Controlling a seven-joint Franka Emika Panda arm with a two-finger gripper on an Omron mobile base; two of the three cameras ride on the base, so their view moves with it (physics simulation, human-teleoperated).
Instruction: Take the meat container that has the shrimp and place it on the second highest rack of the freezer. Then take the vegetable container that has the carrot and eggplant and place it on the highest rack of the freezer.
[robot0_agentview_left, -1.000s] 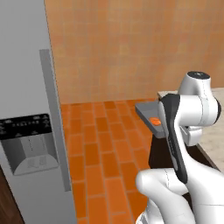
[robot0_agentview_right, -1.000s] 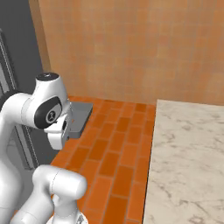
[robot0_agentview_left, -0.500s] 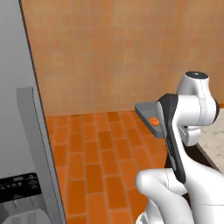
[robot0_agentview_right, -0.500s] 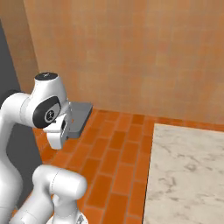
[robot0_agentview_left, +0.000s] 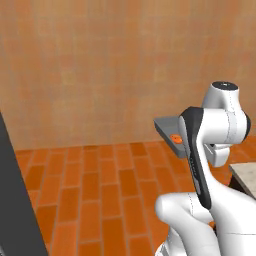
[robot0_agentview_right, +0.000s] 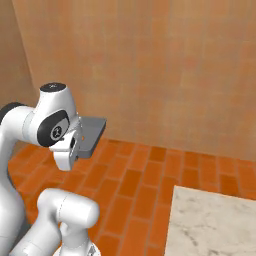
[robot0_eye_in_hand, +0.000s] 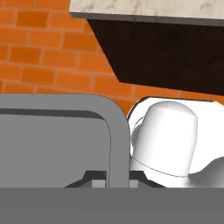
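Observation:
My gripper (robot0_eye_in_hand: 113, 178) is shut on the rim of the grey meat container (robot0_agentview_left: 166, 127), a flat tray held level in the air in front of the arm. The shrimp (robot0_agentview_left: 175, 138) shows as a small orange lump on the tray, next to my forearm. From the right base view the meat container (robot0_agentview_right: 93, 134) sticks out past the wrist. In the hand view its grey rim (robot0_eye_in_hand: 117, 135) runs down between the dark fingertips (robot0_eye_in_hand: 92, 176). The freezer's inside and the vegetable container with the carrot and eggplant are out of view.
A dark grey appliance edge (robot0_agentview_left: 14, 200) stands at the lower left. A marble counter (robot0_agentview_right: 215, 220) lies to my right, with its dark underside (robot0_eye_in_hand: 166, 52) in the hand view. Orange brick floor (robot0_agentview_left: 100, 185) and a tan wall (robot0_agentview_left: 100, 65) lie ahead.
The whole picture has swung, so the cameras have moved: the grey appliance has slid off to the left and more wall shows. The tray stays in my grip as before.

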